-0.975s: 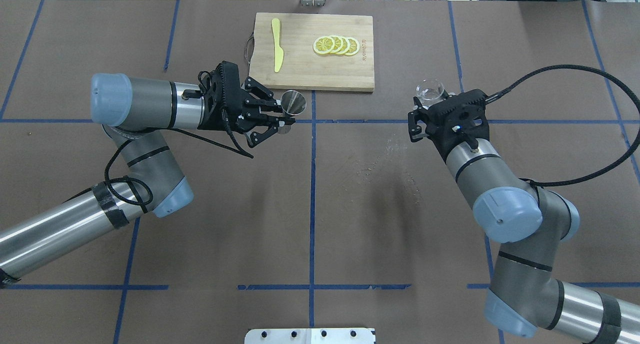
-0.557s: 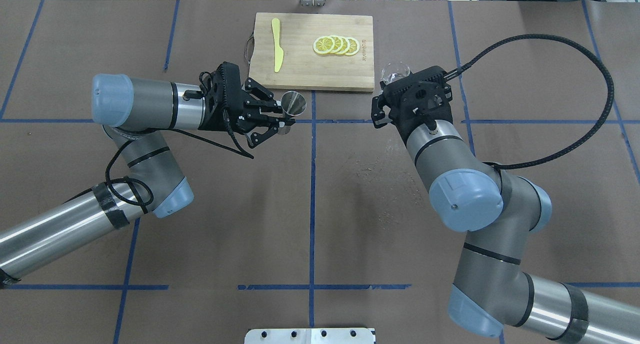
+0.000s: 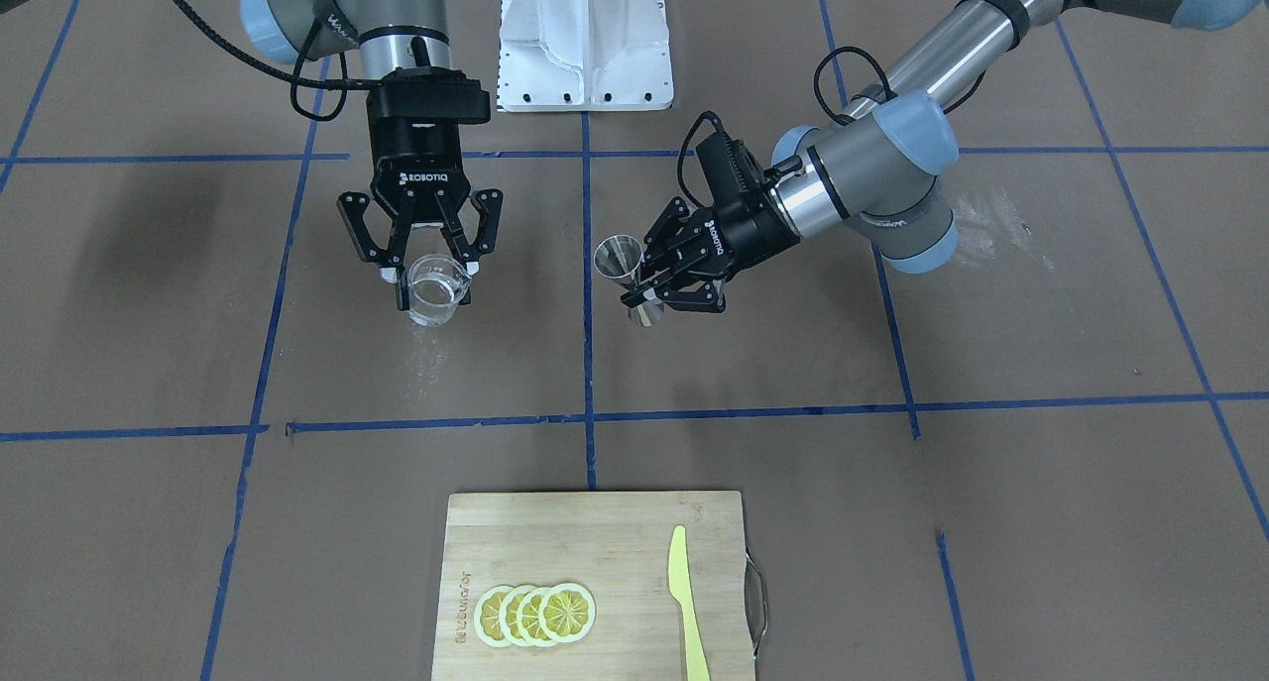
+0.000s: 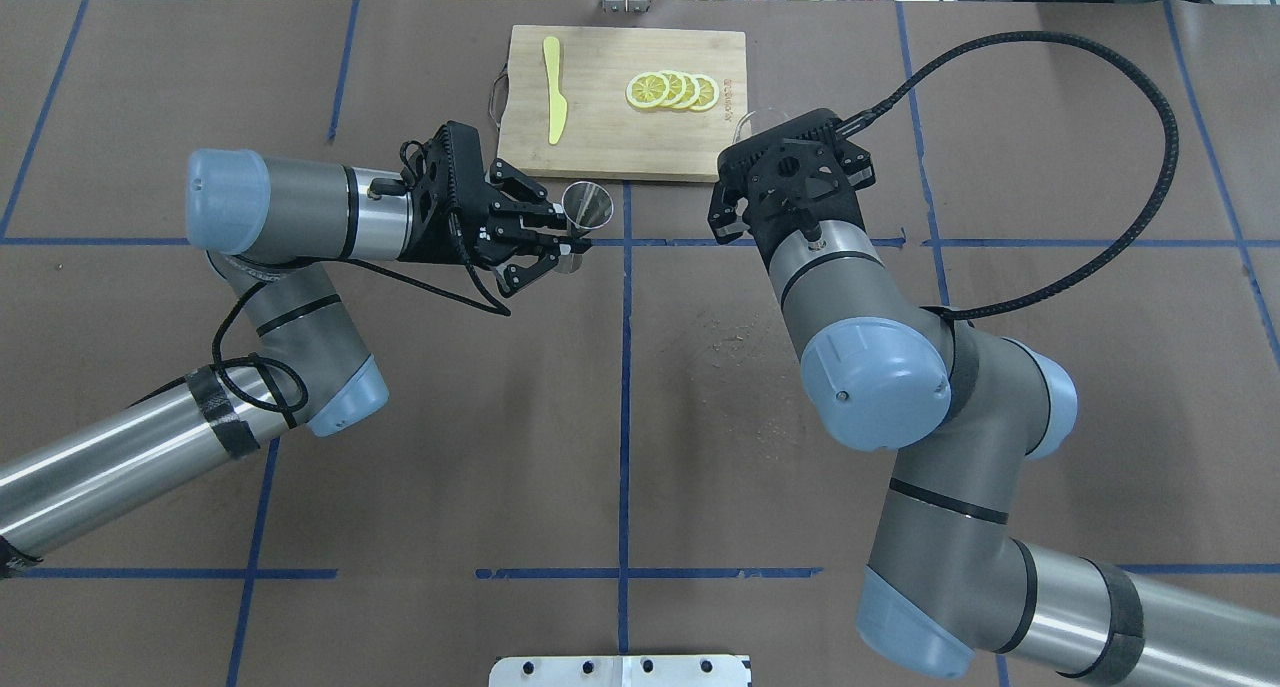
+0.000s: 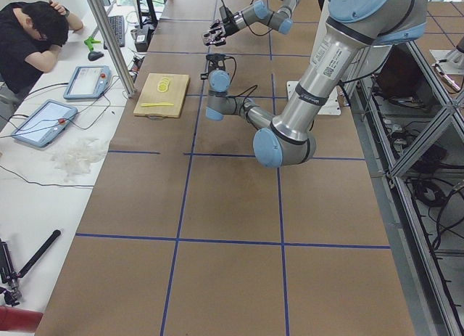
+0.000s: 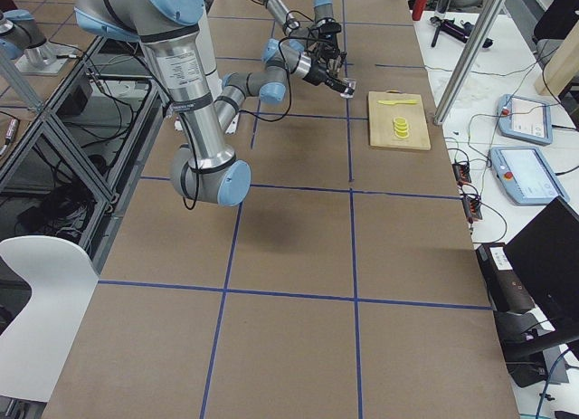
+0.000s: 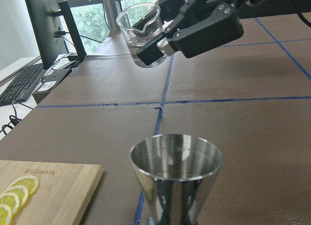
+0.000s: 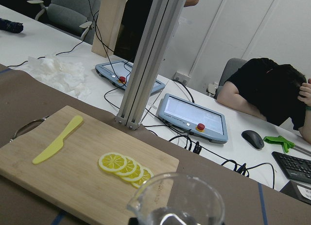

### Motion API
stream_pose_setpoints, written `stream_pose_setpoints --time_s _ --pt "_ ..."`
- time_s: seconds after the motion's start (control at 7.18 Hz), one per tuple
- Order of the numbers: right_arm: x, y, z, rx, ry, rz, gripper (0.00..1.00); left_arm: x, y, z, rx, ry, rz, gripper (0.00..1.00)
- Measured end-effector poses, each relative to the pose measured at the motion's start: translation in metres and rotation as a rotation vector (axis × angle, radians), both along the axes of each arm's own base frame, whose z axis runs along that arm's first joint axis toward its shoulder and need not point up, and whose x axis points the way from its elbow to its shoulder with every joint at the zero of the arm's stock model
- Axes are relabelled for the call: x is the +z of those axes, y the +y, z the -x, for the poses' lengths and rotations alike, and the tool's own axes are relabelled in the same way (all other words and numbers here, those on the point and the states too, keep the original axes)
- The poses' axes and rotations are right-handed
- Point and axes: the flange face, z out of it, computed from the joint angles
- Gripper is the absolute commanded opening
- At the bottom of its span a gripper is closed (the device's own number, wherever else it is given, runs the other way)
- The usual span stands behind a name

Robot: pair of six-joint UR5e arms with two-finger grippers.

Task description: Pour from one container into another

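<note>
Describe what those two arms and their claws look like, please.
The left arm and right arm are silver-grey tubes with pale blue joint caps. Black cables loop along both. Each ends in a black two-finger claw; the right claw reads ROBOTIQ.

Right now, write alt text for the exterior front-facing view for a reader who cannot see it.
Two robot arms hold vessels apart at a brown table: the right arm's fingers grip a glass beaker of clear liquid, the left arm's fingers a metal jigger. Nearer the camera lies a wooden cutting board with lemon slices and a yellow knife.
</note>
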Motion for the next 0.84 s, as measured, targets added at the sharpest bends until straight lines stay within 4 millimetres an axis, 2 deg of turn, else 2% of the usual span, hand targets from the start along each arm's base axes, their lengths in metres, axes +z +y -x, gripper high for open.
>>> stream_pose_setpoints --time_s 0.56,0.84 --pt "-0.002 0.005 0.003 0.011 0.009 -0.011 0.00 0.001 0.002 -0.003 0.018 0.010 0.056 0.00" --pt "-0.012 0.013 0.013 0.006 0.009 -0.019 0.00 0.001 0.003 -0.003 0.019 0.012 0.057 0.00"
